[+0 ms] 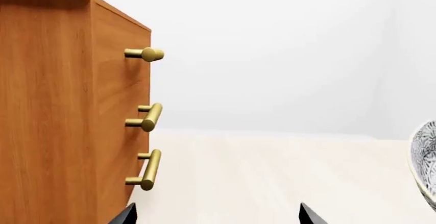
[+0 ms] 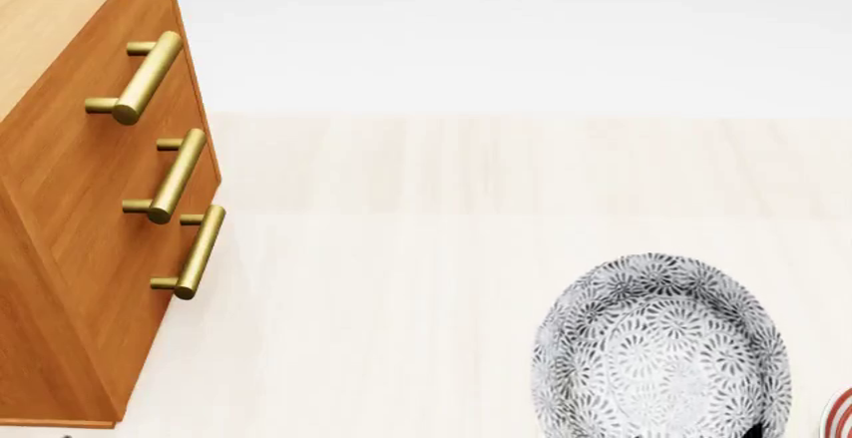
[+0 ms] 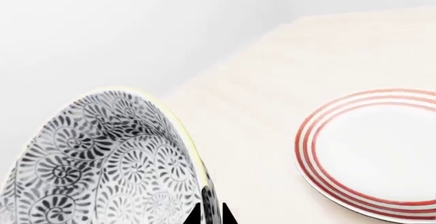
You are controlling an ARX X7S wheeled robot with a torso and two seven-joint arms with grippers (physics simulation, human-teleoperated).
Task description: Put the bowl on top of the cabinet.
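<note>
The bowl [image 2: 661, 348], white with dense grey-black floral lace, shows at the lower right of the head view, its opening facing up. My right gripper [image 3: 209, 214] is shut on the bowl's [image 3: 102, 157] rim, one dark finger on each side of the wall. The cabinet [image 2: 80, 238], tall orange-brown wood with three brass bar handles, stands at the far left, well apart from the bowl. My left gripper [image 1: 218, 216] is open with nothing between its fingers; it is beside the cabinet [image 1: 48, 106] front, and the bowl's edge [image 1: 426, 163] shows at that view's side.
A flat white plate [image 3: 374, 152] with red rings lies on the pale wooden table [image 2: 440, 258] just beside the bowl; its edge [image 2: 841, 413] peeks in at the head view's lower right corner. A pale wall lies beyond the table.
</note>
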